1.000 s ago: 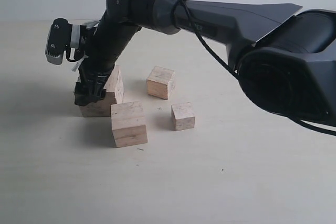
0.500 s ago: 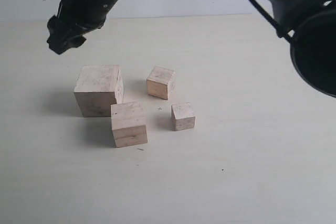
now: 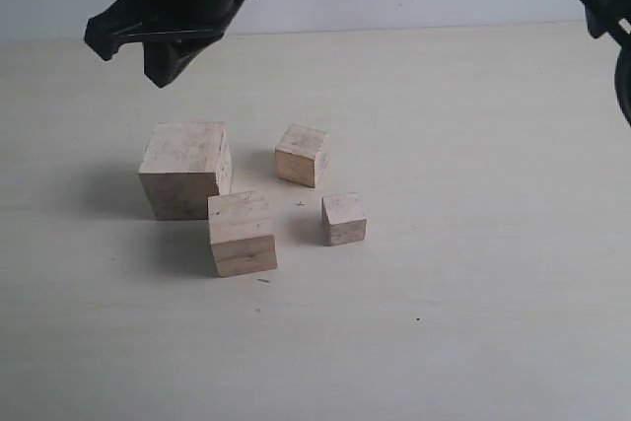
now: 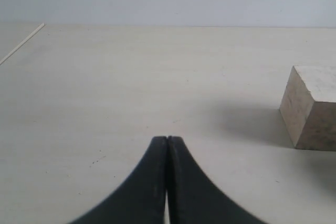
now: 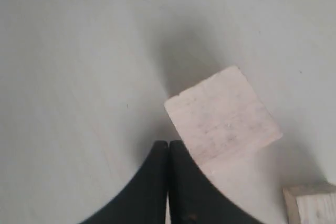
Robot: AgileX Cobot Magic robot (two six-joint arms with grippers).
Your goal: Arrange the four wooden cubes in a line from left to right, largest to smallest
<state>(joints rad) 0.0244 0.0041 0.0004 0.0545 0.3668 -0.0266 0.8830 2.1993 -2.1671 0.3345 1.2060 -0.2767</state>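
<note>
Four wooden cubes sit apart on the pale table in the exterior view. The largest [image 3: 185,167] is at the left, the second largest [image 3: 242,232] just in front of it, a smaller one [image 3: 302,154] behind the middle, and the smallest [image 3: 343,218] at the right. My right gripper [image 3: 158,74] hangs above and behind the largest cube [image 5: 223,119], shut with nothing in it [image 5: 168,143]. My left gripper [image 4: 167,139] is shut and empty well above bare table, with one cube [image 4: 312,106] off to its side. The exterior view does not show it.
A pale wall rises behind the table. A thin table edge line [image 4: 21,43] runs far from the left gripper. Part of the right arm [image 3: 613,7] crosses the upper right corner of the exterior view. A corner of another cube [image 5: 310,203] lies beside the largest one.
The right gripper stood round the largest cube a second ago. It has let go, risen well above it and closed empty. The cubes have not moved.
</note>
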